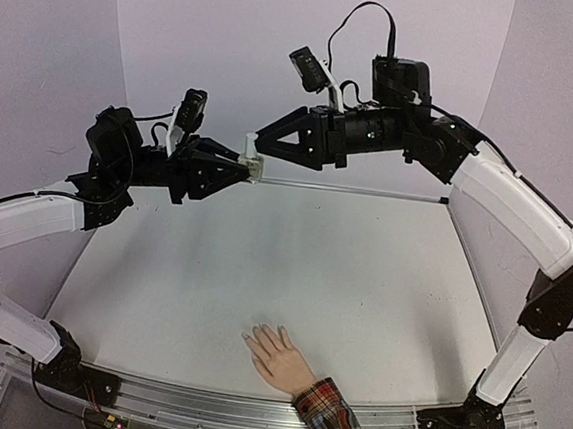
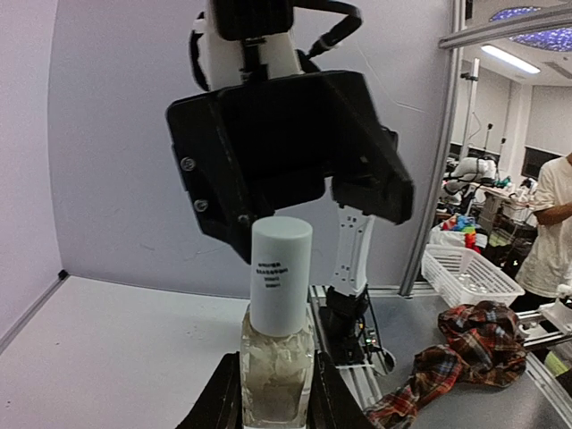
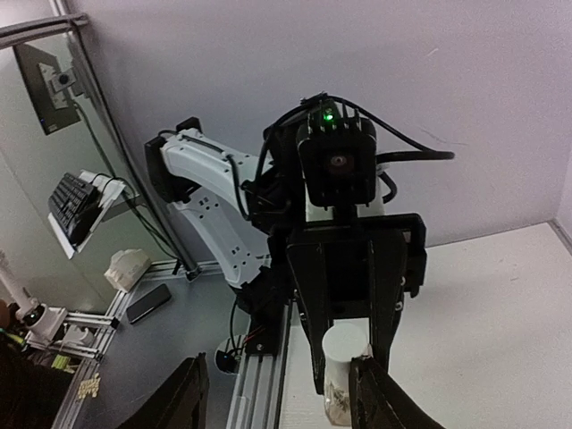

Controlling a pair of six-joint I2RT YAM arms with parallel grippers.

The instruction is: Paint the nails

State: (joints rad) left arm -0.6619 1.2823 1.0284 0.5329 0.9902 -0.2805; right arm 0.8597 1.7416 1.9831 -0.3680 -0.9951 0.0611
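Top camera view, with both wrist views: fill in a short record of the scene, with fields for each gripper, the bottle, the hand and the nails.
left gripper: shut on the bottle, held upright above the table
right gripper: open, close to the cap, not gripping it
cap: white, on the bottle
hand: flat on the table's near edge, plaid sleeve
nails: too small to judge

We've got soft, even light with a lilac tint, only faint shadows on the table. A ceiling lamp glares in the left wrist view, and edges bow fisheye-style.
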